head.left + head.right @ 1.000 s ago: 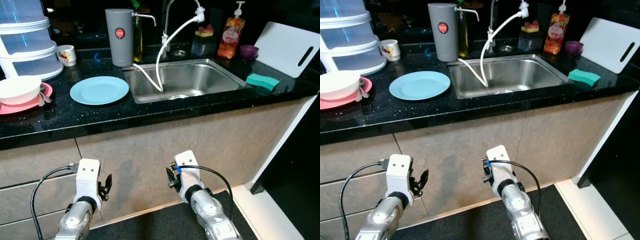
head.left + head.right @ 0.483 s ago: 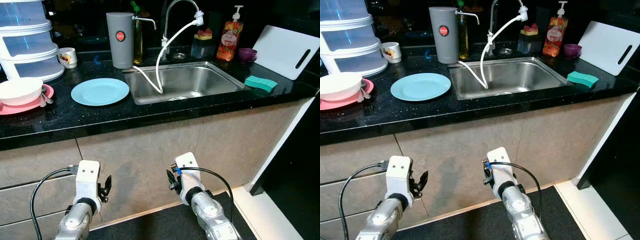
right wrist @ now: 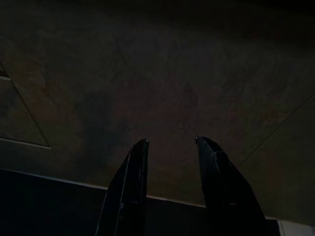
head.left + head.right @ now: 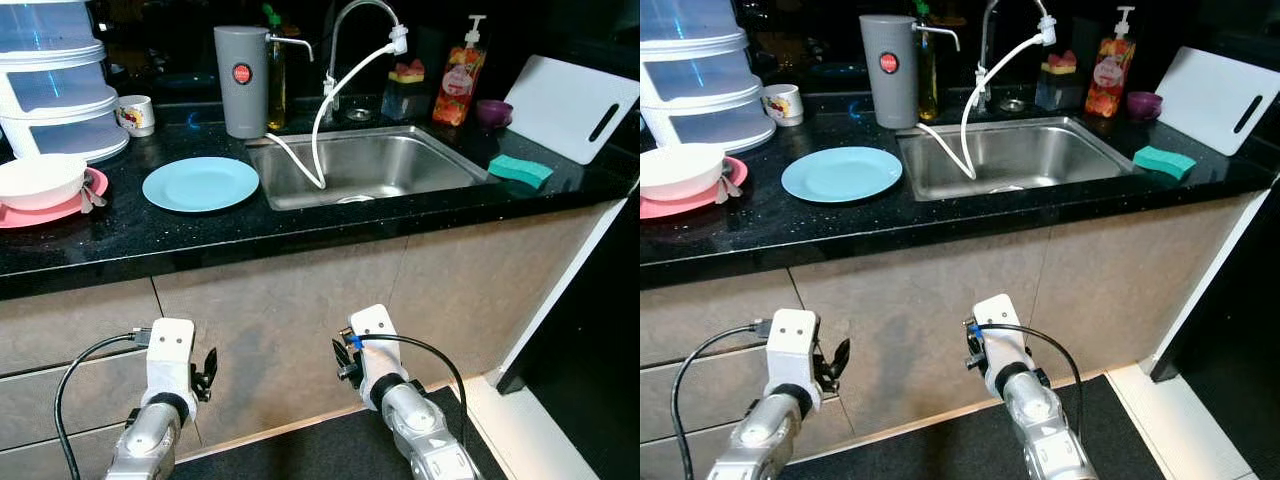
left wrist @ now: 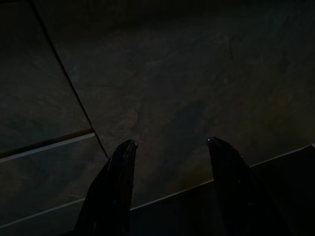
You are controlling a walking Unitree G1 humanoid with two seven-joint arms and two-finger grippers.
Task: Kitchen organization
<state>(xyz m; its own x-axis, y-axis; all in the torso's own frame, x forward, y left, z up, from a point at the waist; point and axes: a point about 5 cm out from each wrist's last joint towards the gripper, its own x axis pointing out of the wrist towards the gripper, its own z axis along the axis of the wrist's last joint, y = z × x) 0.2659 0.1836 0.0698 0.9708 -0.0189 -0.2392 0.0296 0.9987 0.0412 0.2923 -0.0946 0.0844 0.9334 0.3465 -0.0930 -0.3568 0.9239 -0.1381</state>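
Observation:
A light blue plate (image 4: 200, 183) lies on the black counter (image 4: 230, 232) left of the steel sink (image 4: 370, 160). At the far left a white bowl (image 4: 40, 178) sits on a pink plate (image 4: 72, 208). A teal sponge (image 4: 520, 170) lies right of the sink. Both arms hang low in front of the cabinet, well below the counter. My left gripper (image 5: 172, 142) is open, its fingers facing the cabinet front with nothing between them. My right gripper (image 3: 172, 140) is also open, pointing at the cabinet panel.
A grey canister (image 4: 241, 80), an oil bottle, a mug (image 4: 134, 113) and stacked clear containers (image 4: 55, 90) stand at the back left. A soap bottle (image 4: 462, 75), a purple cup (image 4: 492, 110) and a white cutting board (image 4: 572, 105) stand at the back right. A white hose (image 4: 330, 110) hangs into the sink.
The view has tilted up slightly. My left arm has drifted a little left. Nothing on the counter has moved.

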